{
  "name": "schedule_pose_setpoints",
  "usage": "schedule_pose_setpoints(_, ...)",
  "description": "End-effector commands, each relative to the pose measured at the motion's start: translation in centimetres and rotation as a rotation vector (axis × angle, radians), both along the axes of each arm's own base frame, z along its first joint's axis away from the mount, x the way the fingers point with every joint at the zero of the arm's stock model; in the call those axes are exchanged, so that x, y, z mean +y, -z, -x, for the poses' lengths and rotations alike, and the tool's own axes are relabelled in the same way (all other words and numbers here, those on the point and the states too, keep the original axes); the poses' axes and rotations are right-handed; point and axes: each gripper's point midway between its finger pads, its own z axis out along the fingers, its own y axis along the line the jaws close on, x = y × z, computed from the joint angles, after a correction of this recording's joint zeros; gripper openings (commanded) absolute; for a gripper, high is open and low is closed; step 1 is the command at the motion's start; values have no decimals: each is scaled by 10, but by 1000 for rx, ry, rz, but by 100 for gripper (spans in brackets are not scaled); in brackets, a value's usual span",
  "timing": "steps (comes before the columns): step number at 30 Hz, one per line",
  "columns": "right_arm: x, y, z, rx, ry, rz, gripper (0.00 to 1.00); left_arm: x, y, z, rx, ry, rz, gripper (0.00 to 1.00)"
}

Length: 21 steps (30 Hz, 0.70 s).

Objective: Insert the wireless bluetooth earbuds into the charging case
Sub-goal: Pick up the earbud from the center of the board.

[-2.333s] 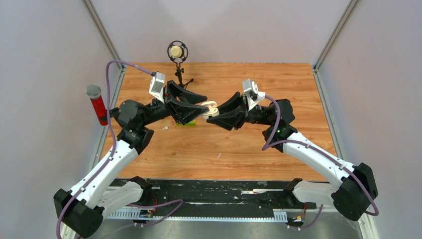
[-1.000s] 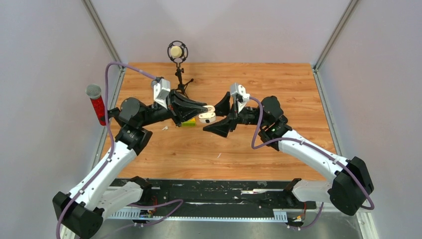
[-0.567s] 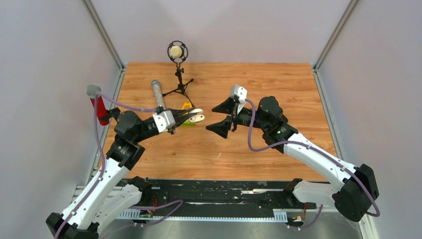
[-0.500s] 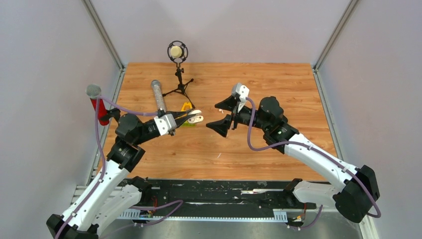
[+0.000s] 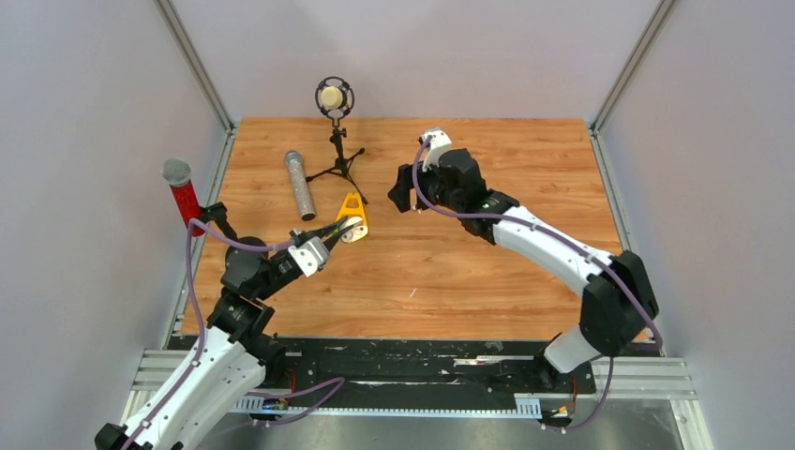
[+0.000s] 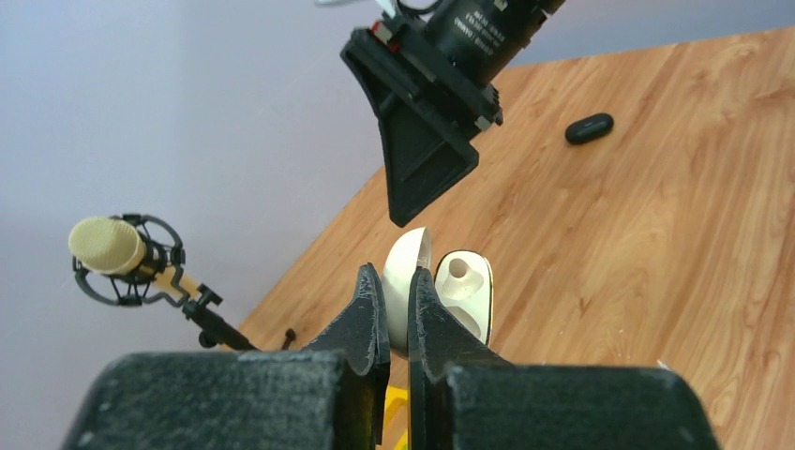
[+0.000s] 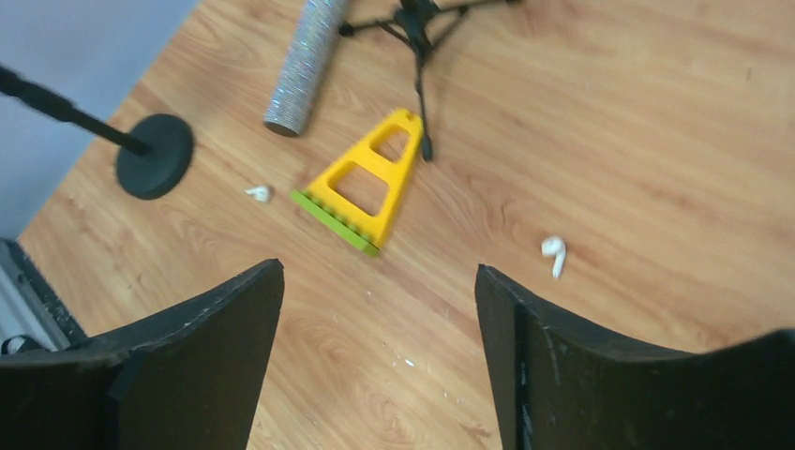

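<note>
Holding the charging case [image 6: 466, 286] open above the table [image 7: 656, 141], L gripper [image 6: 398, 291] is clamped tight on its lid half; visible socket looks empty, so approx. nothing inserted yet. Both earbuds [image 7: 554, 251] lie loose on the wood either side of the yellow triangle [image 7: 361, 192]. R gripper [image 7: 375, 272] hangs above them, jaws wide, holding nothing.

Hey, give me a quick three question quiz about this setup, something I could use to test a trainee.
1. How many earbuds lie loose on the table?
2. The left gripper pinches the case. Its lid is: A shut, B open, C missing.
3. True or false: the right gripper holds an earbud.
Key: 1 two; 2 B; 3 false.
</note>
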Motion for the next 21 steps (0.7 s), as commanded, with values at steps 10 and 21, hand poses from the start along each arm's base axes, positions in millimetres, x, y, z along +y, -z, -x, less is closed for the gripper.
schedule_pose_setpoints(10,-27,134,-62,429,253,219,52,26,15,-16,2,-175,144,0)
schedule_pose_setpoints(21,-34,188,-112,366,302,438,53,26,28,-17,56,-167,162,0)
